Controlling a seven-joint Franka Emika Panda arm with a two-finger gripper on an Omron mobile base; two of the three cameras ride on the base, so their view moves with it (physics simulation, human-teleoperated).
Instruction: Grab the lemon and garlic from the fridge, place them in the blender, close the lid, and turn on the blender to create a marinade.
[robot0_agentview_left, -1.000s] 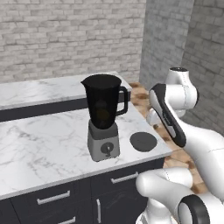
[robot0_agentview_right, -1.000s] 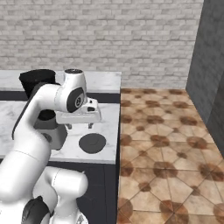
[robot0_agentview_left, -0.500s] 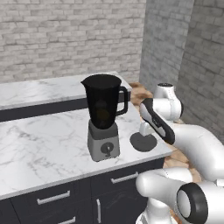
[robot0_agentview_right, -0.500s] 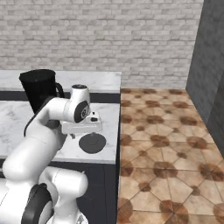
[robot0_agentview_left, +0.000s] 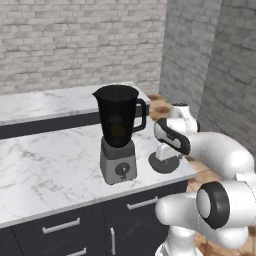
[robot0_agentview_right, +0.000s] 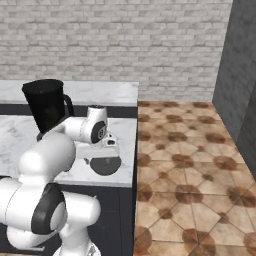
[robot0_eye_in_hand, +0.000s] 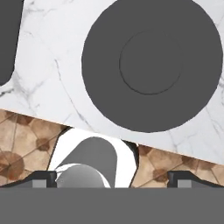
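Note:
The blender (robot0_agentview_left: 119, 136) stands on the front marble counter (robot0_agentview_left: 45, 170), its black jar uncovered; a dim yellowish shape (robot0_agentview_left: 118, 131) shows through the jar wall. The lid (robot0_agentview_left: 167, 163), a flat dark grey disc, lies on the counter just right of the blender, close to the counter's right edge. My gripper (robot0_agentview_left: 164, 152) hangs low over the lid, pointing down, open and holding nothing. In the hand view the lid (robot0_eye_in_hand: 151, 65) sits ahead of the wide-apart fingertips (robot0_eye_in_hand: 42, 178). From the right base the gripper (robot0_agentview_right: 103, 150) is above the lid (robot0_agentview_right: 106, 166). Garlic and fridge are out of view.
The counter ends right beside the lid; brown tiled floor (robot0_agentview_right: 185, 165) lies beyond. A second marble counter (robot0_agentview_left: 55, 102) runs along the brick wall behind. Dark drawers (robot0_agentview_left: 60, 227) are under the front counter. The blender base's corner (robot0_eye_in_hand: 6, 39) shows in the hand view.
The arm has swung down and left from a raised pose right of the blender, so the open hand now hovers low over the lid. Blender and lid have not moved.

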